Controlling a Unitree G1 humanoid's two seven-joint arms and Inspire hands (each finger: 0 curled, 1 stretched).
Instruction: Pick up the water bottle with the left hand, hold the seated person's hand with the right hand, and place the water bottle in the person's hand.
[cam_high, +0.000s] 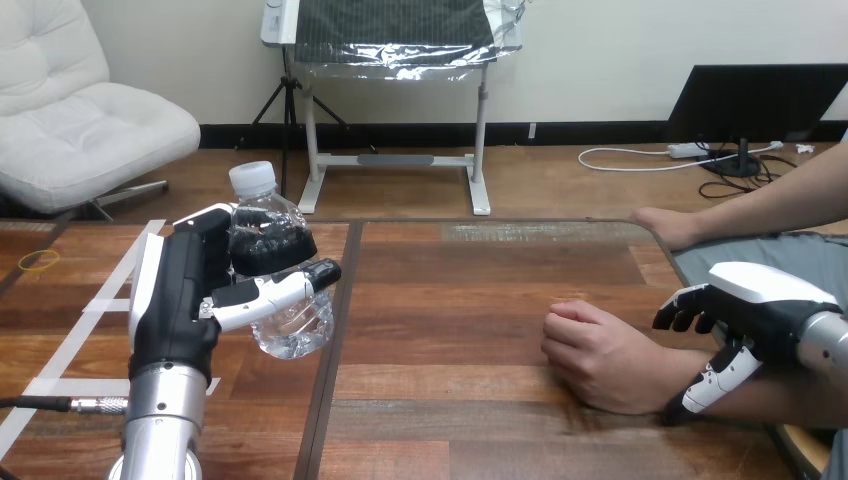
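**Water bottle (275, 270) lifted, handover pending**

Water bottle was held clear of the wooden table (480, 300) at its left side, with the left hand (215, 290) curled round it. Right hand (745, 315) was set over the person's wrist (655, 385), fingers curled on the far side and thumb on the near side (a hold, as far as could be seen). Person's hand (595, 355) was rested on the table as a fist, well apart from the bottle. Pickup and hold were judged done; placing was left. White tape (100, 305) was seen on the table's left part.
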